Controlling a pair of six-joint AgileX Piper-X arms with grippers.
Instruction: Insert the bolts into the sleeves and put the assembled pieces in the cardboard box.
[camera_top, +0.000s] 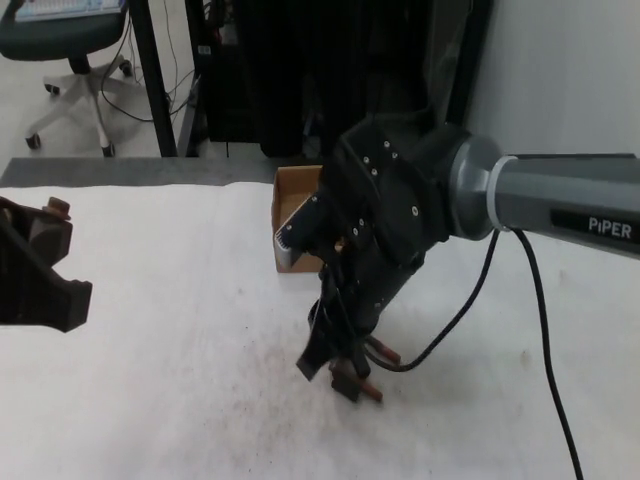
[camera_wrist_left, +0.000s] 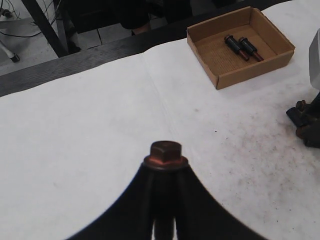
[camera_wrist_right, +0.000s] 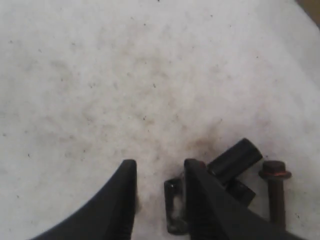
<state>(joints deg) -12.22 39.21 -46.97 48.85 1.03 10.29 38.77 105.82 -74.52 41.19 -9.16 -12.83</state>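
Observation:
My left gripper (camera_wrist_left: 165, 167) is shut on a copper-coloured bolt (camera_wrist_left: 165, 151), its hex head sticking out past the fingertips. It hovers over the white cloth at the bench's left side (camera_top: 48, 222). The cardboard box (camera_wrist_left: 240, 70) holds two assembled pieces (camera_wrist_left: 242, 47). My right gripper (camera_wrist_right: 159, 167) is down at the cloth in the middle of the bench (camera_top: 335, 368), fingers open. Beside one finger lie a black sleeve (camera_wrist_right: 234, 157), a loose bolt (camera_wrist_right: 274, 192) and another dark sleeve (camera_wrist_right: 173, 207). In the high view the right arm hides part of the box (camera_top: 292, 195).
A white cloth (camera_top: 180, 330) covers the bench, stained brown around the loose parts. The right arm's black cable (camera_top: 545, 340) trails over the cloth on the right. Behind the bench stand a dark frame and an office chair (camera_top: 70, 50).

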